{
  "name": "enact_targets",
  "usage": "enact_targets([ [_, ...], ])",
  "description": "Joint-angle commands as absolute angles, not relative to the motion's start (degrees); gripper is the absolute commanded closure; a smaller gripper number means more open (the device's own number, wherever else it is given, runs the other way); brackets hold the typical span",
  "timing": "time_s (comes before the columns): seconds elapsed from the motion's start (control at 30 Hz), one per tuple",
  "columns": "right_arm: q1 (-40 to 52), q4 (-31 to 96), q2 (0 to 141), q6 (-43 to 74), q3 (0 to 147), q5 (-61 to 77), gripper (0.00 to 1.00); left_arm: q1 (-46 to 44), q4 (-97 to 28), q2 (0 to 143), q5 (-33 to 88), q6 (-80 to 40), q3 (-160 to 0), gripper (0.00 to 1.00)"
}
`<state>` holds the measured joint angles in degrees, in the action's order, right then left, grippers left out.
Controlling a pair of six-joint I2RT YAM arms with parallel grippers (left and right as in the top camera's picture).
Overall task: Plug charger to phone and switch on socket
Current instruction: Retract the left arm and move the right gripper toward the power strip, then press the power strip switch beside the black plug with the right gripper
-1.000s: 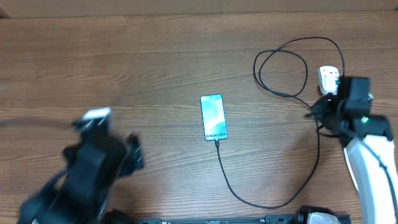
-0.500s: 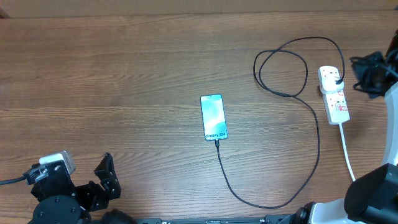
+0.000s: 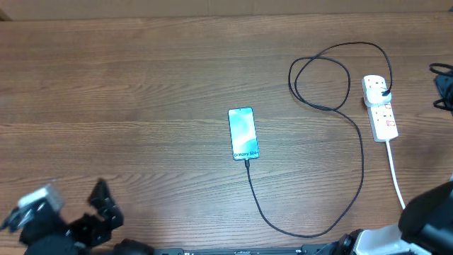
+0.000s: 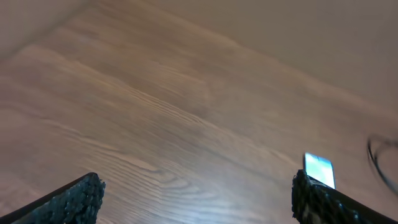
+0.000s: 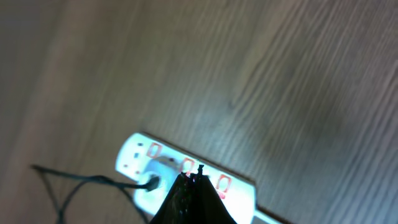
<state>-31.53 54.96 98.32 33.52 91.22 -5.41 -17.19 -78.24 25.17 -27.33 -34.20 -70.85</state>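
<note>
The phone [image 3: 243, 133] lies face up at the table's middle, screen lit cyan. The charger [image 3: 362, 163] runs from the phone's near end, loops right and back, and its white plug [image 3: 383, 91] sits in the socket [image 3: 383, 119], a white strip at the far right. My left gripper [image 3: 103, 205] is open and empty at the front left corner; its wrist view [image 4: 196, 200] shows the phone [image 4: 319, 169] far off. My right gripper [image 5: 193, 186] is shut, empty and raised over the socket [image 5: 138, 159], whose red-marked switches [image 5: 186, 165] show. In the overhead view it is dark at the right edge [image 3: 444, 86].
The socket's thick white cord [image 3: 396, 177] runs toward the front right edge. The wooden table [image 3: 141, 85] spans the view. Part of the right arm [image 3: 425, 212] shows at the front right corner.
My left arm has pulled back to the front left corner. My right gripper has moved off the socket to the right edge. Phone, cable and socket have not moved.
</note>
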Motion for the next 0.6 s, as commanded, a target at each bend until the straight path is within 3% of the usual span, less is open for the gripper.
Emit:
enact_targets([
  [0.0,-31.5,56.6,103.9,31.0,93.6,-4.8,0.96,-13.2,-78.2,20.2,-28.5,-34.7,-70.6,0.0],
  [0.57,-26.5,57.4,115.5,31.2,94.1,3.3,0.96,-11.6,-81.1,9.1,-28.5,-34.7,-70.6,0.01],
])
